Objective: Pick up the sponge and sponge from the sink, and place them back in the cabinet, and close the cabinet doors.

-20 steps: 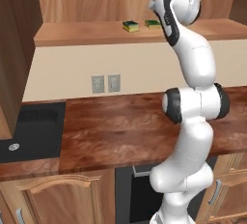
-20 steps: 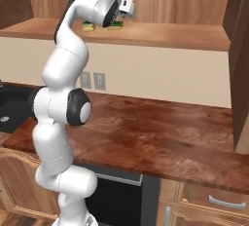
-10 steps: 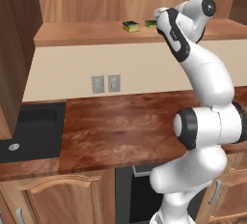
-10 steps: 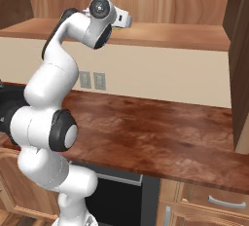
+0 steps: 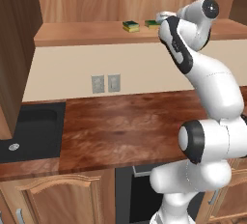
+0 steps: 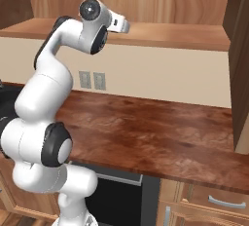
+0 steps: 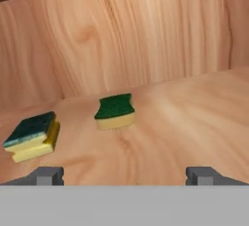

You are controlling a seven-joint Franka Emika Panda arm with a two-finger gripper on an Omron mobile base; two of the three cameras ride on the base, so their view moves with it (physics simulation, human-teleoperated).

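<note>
Two green-topped yellow sponges lie on the cabinet's wooden shelf [image 5: 82, 34]. In the hand view one sponge [image 7: 115, 110] sits straight ahead and the other sponge [image 7: 32, 135] lies to its left. From the left base they are side by side: one [image 5: 130, 25] and, closer to the hand, the other [image 5: 152, 23]. My gripper [image 7: 125, 174] hangs a little short of them, open, with nothing between its fingertips [image 7: 47, 175]. It is held up at shelf height [image 5: 162, 16] [image 6: 124, 26]. The black sink [image 5: 29, 126] sits low at the left. The cabinet doors stand open: left [image 5: 17, 49], right [image 6: 238, 59].
A brown wooden counter [image 5: 125, 126] runs below the shelf, with two wall outlets [image 5: 105, 83] on the beige backsplash. Lower cabinets with arched doors [image 5: 58, 199] and a dark oven front [image 6: 121, 196] stand under the counter.
The hand has drawn back slightly from the sponges on the shelf, and the arm's elbow has swung out to the right. Both sponges stay put.
</note>
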